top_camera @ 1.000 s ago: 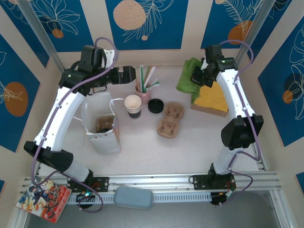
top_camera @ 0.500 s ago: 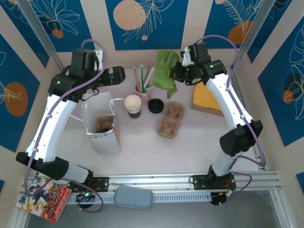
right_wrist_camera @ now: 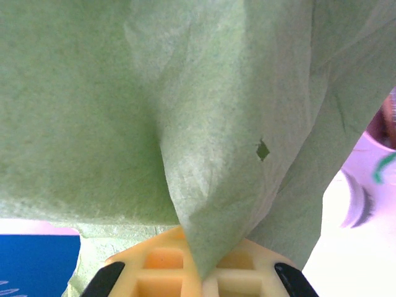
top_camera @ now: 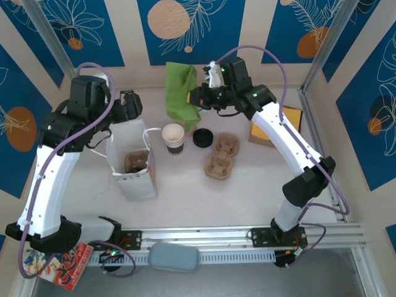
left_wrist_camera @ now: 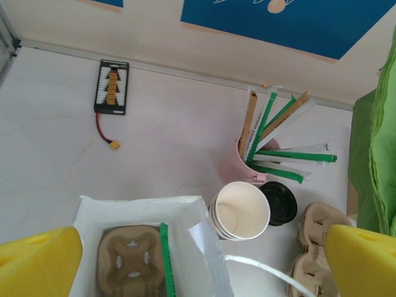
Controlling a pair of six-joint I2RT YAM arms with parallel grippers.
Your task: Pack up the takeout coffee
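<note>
1. In the upper left of the top view, the left gripper (top_camera: 128, 105) sits just above the bag in the frame. Its wrist view shows the yellow fingers (left_wrist_camera: 38, 263) spread wide, holding nothing.
2. Left of centre, the white paper bag (top_camera: 137, 184) stands open. A cardboard cup tray (top_camera: 136, 161) lies inside it, with a green straw (left_wrist_camera: 166, 260) beside the tray.
3. Just right of the bag stands a stack of open-topped paper cups (top_camera: 173, 138) with a dark band. A loose black lid (top_camera: 202, 137) lies just right of that stack.
4. Where the lidded coffee is, I cannot tell.
5. At top centre, a green napkin (top_camera: 181, 93) hangs from the right gripper (top_camera: 199, 98). In the wrist view, the fingers are pinched tight on a fold of it.
6. Right of the lid, one more cardboard tray lies, with two cup holders.
7. Farther right, a yellow stack (top_camera: 291, 116) rests on a brown box (top_camera: 260, 133).
</note>
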